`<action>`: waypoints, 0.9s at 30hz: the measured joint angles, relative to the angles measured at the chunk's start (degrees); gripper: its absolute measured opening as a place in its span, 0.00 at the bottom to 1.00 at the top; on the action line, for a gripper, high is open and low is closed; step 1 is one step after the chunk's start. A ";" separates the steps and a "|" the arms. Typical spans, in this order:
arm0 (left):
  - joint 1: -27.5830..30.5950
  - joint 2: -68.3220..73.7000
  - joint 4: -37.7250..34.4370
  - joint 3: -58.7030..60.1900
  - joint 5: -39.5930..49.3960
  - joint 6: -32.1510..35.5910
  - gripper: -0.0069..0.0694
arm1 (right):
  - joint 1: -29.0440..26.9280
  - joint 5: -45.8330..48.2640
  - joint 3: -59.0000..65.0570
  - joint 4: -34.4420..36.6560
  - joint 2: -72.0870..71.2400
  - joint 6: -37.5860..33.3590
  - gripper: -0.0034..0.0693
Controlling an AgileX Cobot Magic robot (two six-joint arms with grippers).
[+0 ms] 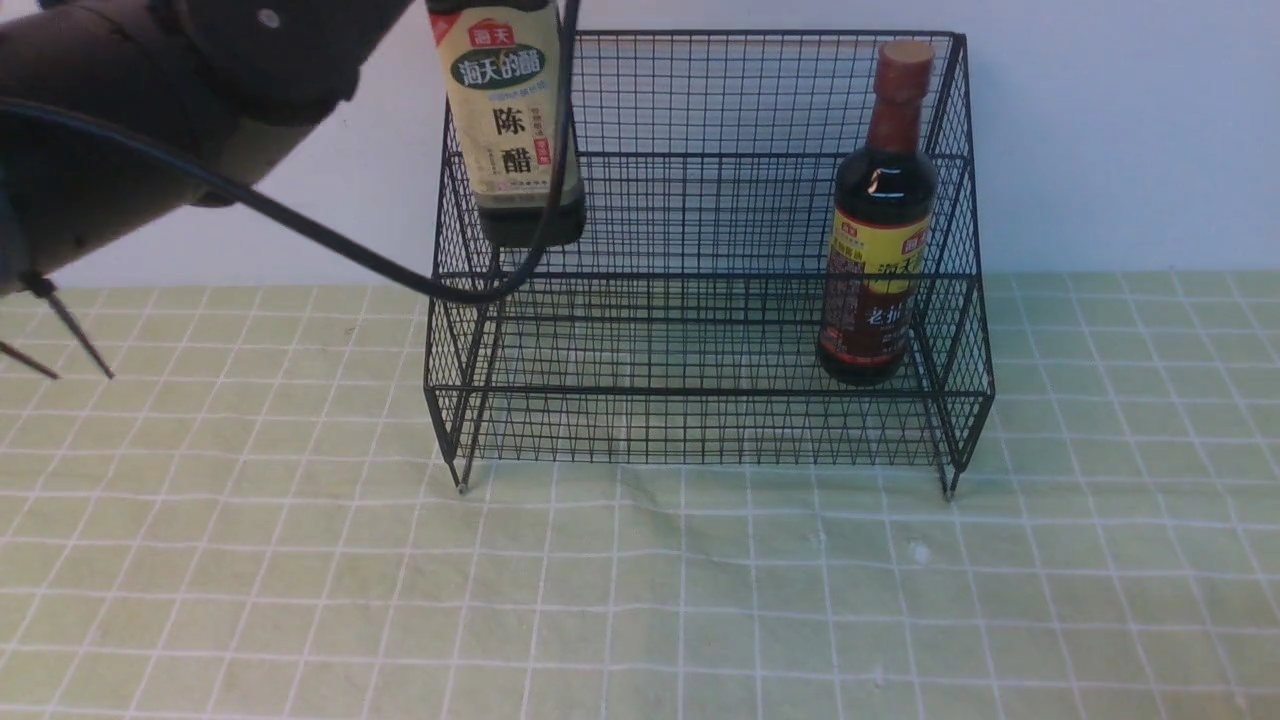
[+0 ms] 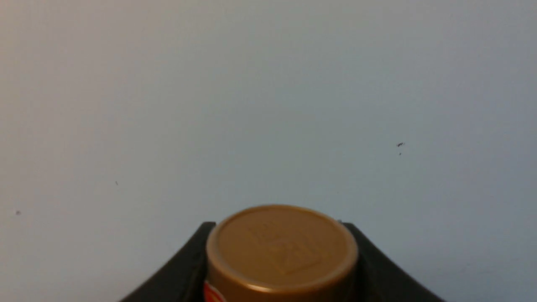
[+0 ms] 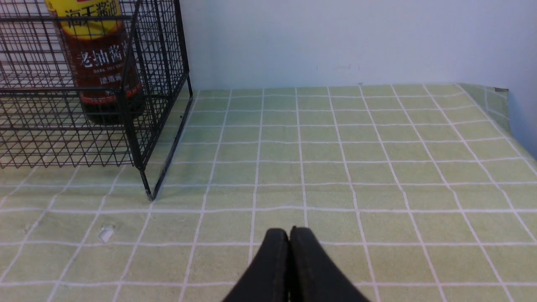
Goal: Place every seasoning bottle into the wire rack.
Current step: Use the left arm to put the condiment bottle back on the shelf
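The round long-necked dark bottle with reddish-brown cap and yellow-red label (image 1: 880, 230) stands upright on the lower step, at the right end of the black wire-mesh stepped rack (image 1: 700, 425). The squarish dark bottle with beige label (image 1: 512, 130) hangs upright at the rack's left end, the left jaws pinching it beside its gold cap (image 2: 281, 247). The right jaws are pressed together, empty, over the green checked surface (image 1: 300, 600). The second placement is in hand; next it needs lowering inside the left mesh wall onto a step, then release

We see a black wire rack (image 1: 700, 276), beige-labelled vinegar bottle (image 1: 510, 120), yellow-and-red-labelled soy sauce bottle (image 1: 880, 250), and pale green worktop (image 1: 300, 600) gridded white.
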 joint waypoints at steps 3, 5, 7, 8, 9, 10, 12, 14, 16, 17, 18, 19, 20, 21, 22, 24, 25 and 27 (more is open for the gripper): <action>-0.13 1.89 -1.22 -0.15 -0.45 1.54 0.49 | 0.00 0.00 0.00 0.00 0.00 0.00 0.03; -0.13 4.02 -1.47 -0.54 -2.22 2.17 0.49 | 0.00 0.00 0.00 0.00 0.00 0.00 0.03; -0.13 4.72 -1.52 -0.86 -3.07 2.18 0.49 | 0.00 0.00 0.00 0.00 0.00 0.00 0.03; -0.13 4.83 -1.52 -0.94 -3.31 2.18 0.49 | 0.00 0.00 0.00 0.00 0.00 0.00 0.03; -0.13 5.12 -1.52 -1.10 -3.65 2.18 0.49 | 0.00 0.02 0.00 0.00 0.00 0.00 0.03; -0.13 5.27 -1.52 -1.18 -3.87 2.18 0.49 | 0.00 0.02 0.00 0.00 0.00 0.00 0.03; -0.13 5.47 -1.46 -1.24 -4.12 2.18 0.49 | 0.00 0.02 0.00 0.00 0.00 0.00 0.03; -0.13 5.90 -1.46 -1.39 -5.23 2.12 0.49 | 0.00 0.02 0.00 0.00 0.00 0.00 0.03; -0.17 5.98 -1.46 -1.39 -6.08 2.10 0.49 | 0.00 0.02 0.00 0.00 0.00 0.00 0.03; -0.20 6.10 -1.46 -1.39 -6.68 2.10 0.49 | 0.00 0.02 0.00 0.00 0.00 0.00 0.03; -0.20 6.30 -1.34 -1.39 -7.25 2.05 0.49 | 0.00 0.02 0.00 0.00 0.00 0.00 0.03; -0.20 6.44 -1.02 -1.39 -8.01 2.04 0.49 | 0.00 0.02 0.00 0.00 0.00 0.00 0.03; -0.20 6.59 -0.59 -1.39 -8.41 1.99 0.49 | 0.00 0.02 0.00 0.00 0.00 0.00 0.03; -0.20 6.71 -0.13 -1.33 -8.47 1.99 0.49 | 0.00 0.02 0.00 0.00 0.00 0.00 0.03; -0.20 6.72 0.02 -1.26 -8.47 1.99 0.49 | 0.00 0.02 0.00 0.00 0.00 0.00 0.03; -0.20 7.37 1.04 -0.90 -7.77 1.53 0.49 | 0.00 0.02 0.00 0.00 0.00 0.00 0.03; -0.20 7.43 1.15 -0.90 -7.65 1.46 0.49 | 0.00 0.02 0.00 0.00 0.00 0.00 0.03; -0.20 7.81 2.21 -0.77 -5.62 -0.92 0.49 | 0.00 0.02 0.00 0.00 0.00 0.00 0.03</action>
